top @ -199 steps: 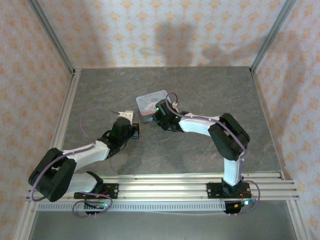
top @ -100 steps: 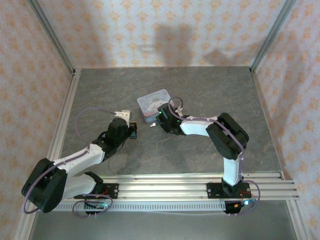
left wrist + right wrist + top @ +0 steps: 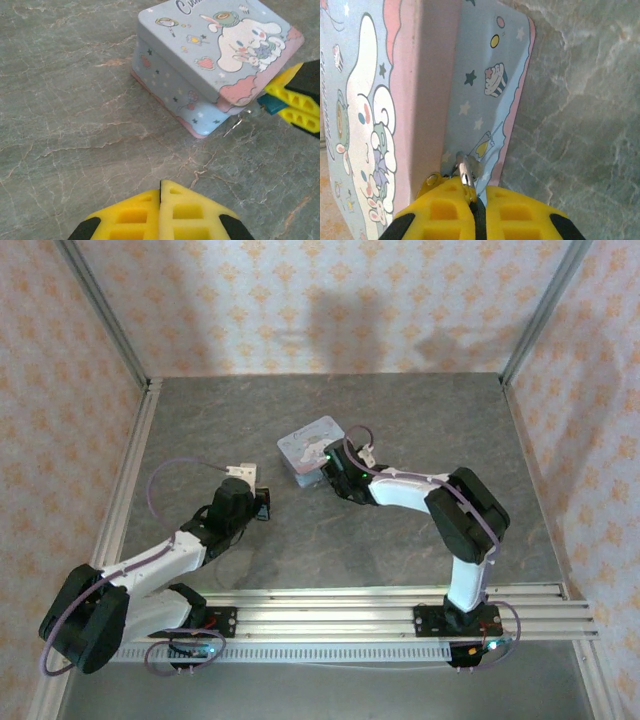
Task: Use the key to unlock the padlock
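Gleaming padlock [image 3: 465, 172] shackle in latticed yellow right gripper [image 3: 479, 194]

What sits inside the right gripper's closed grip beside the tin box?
A teal padlock, pinched between the yellow fingers of the right gripper at the front of the tin box. Its metal shackle pokes out; the fingers cover most of its body.

Teal padlock [image 3: 271, 104], silvery key [image 3: 235, 127] just beside

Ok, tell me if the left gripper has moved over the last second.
Yes. In the top view the left gripper has shifted slightly left, toward the side rail and away from the tin.
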`<state>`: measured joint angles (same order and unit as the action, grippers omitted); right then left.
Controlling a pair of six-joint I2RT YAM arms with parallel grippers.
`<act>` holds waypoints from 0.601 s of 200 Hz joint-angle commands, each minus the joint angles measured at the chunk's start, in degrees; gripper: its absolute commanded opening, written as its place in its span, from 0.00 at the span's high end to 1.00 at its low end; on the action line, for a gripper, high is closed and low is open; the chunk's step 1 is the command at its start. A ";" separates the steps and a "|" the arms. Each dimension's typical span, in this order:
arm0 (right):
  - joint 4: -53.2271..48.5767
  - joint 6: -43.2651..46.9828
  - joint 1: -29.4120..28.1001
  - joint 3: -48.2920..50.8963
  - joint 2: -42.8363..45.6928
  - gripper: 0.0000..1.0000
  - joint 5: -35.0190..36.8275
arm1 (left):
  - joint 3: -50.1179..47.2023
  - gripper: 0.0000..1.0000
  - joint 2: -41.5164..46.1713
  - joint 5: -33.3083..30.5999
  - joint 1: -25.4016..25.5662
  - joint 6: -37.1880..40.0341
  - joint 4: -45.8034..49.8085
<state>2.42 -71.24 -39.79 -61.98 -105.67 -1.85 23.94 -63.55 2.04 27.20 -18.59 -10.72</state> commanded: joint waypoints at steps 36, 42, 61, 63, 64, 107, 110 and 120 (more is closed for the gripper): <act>-1.52 9.04 2.24 -1.20 0.14 1.00 -6.21 | 1.68 1.00 -0.44 -0.90 -0.48 -0.30 1.93; -1.52 10.03 2.38 -1.14 0.72 1.00 -6.50 | 1.63 1.00 -0.44 -0.90 -0.51 -0.31 1.93; -1.37 13.57 2.61 -1.00 2.57 1.00 -7.22 | 1.70 1.00 -0.17 -0.98 -0.50 -0.38 2.41; -1.45 13.89 2.61 -1.01 2.75 1.00 -7.21 | 1.71 1.00 -0.08 -0.99 -0.53 -0.37 2.47; -1.54 14.09 2.61 -1.03 2.84 1.00 -7.21 | 1.72 1.00 -0.08 -0.99 -0.51 -0.38 2.55; -4.36 15.04 2.61 0.98 6.64 1.00 -4.59 | 1.81 1.00 1.53 -1.69 -0.50 -0.12 4.03; -4.28 14.81 2.61 1.24 6.79 1.00 -4.37 | 1.76 1.00 1.64 -1.77 -0.48 -0.09 4.18; -4.56 14.13 2.61 1.65 7.13 1.00 -3.87 | 1.72 1.00 2.09 -1.86 -0.48 -0.06 4.57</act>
<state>-0.32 -57.80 -37.28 -61.82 -101.45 -8.16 23.97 -63.20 2.02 27.20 -18.59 -8.71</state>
